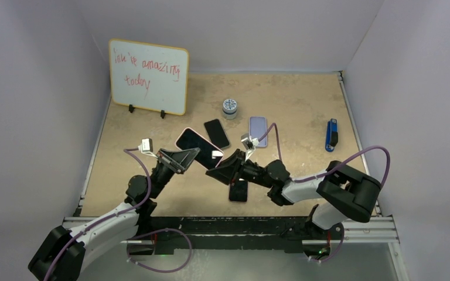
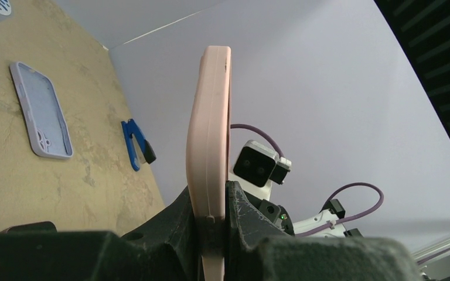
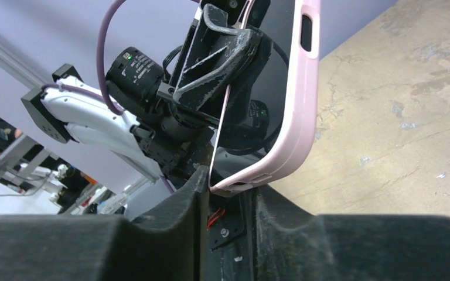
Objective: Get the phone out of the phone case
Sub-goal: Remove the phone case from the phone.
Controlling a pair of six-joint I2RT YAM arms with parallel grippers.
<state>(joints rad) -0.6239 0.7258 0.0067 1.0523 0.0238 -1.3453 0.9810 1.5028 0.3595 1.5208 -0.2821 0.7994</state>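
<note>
The pink rubbery phone case [image 2: 210,134], with the dark-glass phone [image 3: 269,111] seated in it, hangs above the tan worktop [image 1: 304,105]. In the top view its long axis runs from 10 o'clock to 4 o'clock. The left hand [image 2: 214,205], reaching in from 7 o'clock, is clamped tight across the case's near long edge, one finger on the back and one on the glass.

The right hand [image 3: 228,199] comes from 4 o'clock with the case's end corner between its narrowed fingers. The glass-side finger touches the rim, but I cannot tell whether the other bears on the case.

Peeling likely turns on that corner. There is free air all round it. A black phone [image 1: 239,190] lies below the right arm, and a lilac empty case [image 1: 258,130] lies well apart at 1 o'clock.
</note>
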